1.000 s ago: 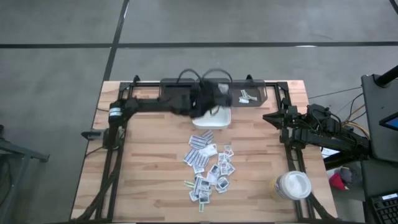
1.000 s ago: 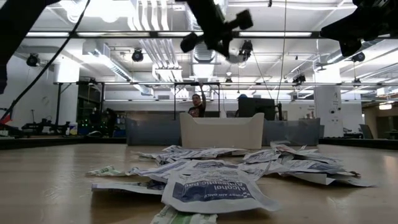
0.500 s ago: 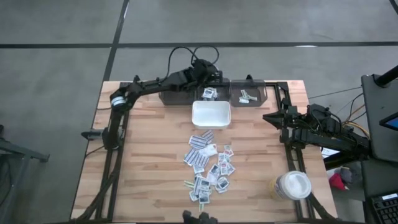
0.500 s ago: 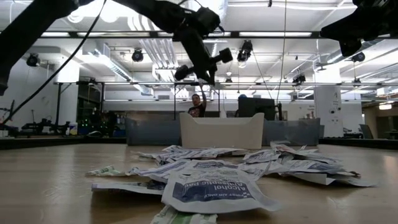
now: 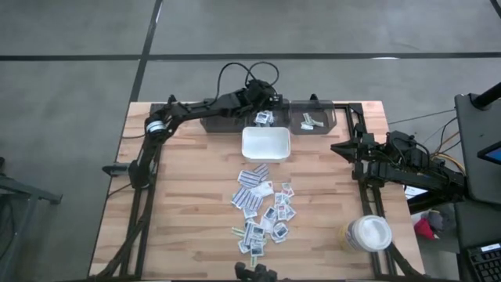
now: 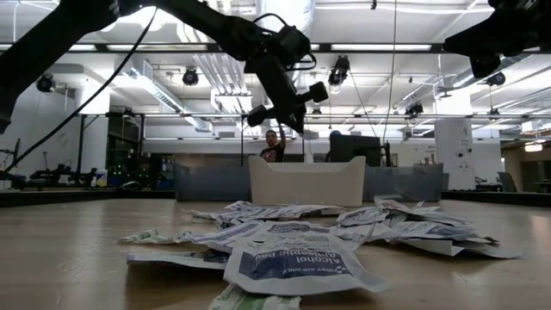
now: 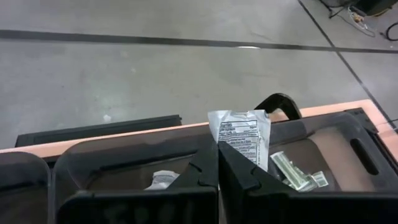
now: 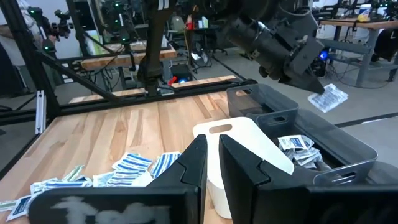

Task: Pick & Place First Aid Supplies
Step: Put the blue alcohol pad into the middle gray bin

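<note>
At the high view's upper centre, the left gripper (image 5: 266, 100), pinching a packet (image 7: 240, 135), had swung over the bins (image 5: 301, 114), ready to drop; the right gripper (image 5: 337, 147) waited narrow, holding nothing.

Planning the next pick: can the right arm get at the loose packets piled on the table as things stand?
Probably yes. The right gripper waits at the table's right edge, nothing lies between it and the packets, and the left gripper is away over the bins.

We can read "Alcohol Antiseptic Pad" and "First Aid Only" on the blue-banded white flat packet (image 6: 297, 263) nearest the low camera.
</note>
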{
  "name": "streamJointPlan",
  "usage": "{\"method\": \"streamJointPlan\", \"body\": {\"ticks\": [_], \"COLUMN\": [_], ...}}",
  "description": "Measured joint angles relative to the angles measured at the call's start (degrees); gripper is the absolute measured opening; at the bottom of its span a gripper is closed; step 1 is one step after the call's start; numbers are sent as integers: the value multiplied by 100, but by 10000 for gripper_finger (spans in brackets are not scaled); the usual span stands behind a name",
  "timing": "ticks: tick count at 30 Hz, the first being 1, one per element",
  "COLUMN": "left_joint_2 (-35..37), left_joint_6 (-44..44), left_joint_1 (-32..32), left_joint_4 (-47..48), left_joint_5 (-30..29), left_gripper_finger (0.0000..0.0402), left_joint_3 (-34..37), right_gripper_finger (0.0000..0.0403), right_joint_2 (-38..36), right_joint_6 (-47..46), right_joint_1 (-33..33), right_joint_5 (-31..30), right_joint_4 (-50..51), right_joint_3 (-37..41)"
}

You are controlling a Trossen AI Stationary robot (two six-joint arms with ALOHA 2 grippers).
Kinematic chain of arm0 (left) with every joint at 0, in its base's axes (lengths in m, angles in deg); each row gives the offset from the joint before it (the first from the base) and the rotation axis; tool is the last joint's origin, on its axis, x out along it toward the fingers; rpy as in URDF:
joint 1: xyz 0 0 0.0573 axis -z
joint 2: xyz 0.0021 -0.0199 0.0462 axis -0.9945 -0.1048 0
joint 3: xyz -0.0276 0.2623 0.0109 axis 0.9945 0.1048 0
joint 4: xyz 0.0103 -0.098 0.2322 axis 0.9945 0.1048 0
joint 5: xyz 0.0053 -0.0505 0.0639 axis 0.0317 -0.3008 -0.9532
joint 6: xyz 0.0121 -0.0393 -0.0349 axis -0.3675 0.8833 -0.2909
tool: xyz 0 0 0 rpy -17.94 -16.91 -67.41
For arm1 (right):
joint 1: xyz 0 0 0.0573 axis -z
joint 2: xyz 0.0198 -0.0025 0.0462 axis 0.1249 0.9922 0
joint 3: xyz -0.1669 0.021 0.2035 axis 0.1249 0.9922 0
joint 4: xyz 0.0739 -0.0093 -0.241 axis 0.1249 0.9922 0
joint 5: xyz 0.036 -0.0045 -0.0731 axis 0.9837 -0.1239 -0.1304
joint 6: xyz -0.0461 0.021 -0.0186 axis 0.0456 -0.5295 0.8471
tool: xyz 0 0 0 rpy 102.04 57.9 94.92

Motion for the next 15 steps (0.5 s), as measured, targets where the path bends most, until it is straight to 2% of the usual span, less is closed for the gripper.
{"method": "streamJointPlan", "body": {"ticks": [15], "left_joint_2": [-117], "left_joint_6": [56], "left_joint_1": [-48], "left_joint_4": [21], "left_joint_5": [12], "left_gripper_finger": [0], "left_joint_3": [108], "right_gripper_finger": [38], "right_joint_2": [0], "right_joint_6": [0], "right_joint_1": [0], "right_joint_5": [0], "right_joint_4": [0], "right_joint_3": [0]}}
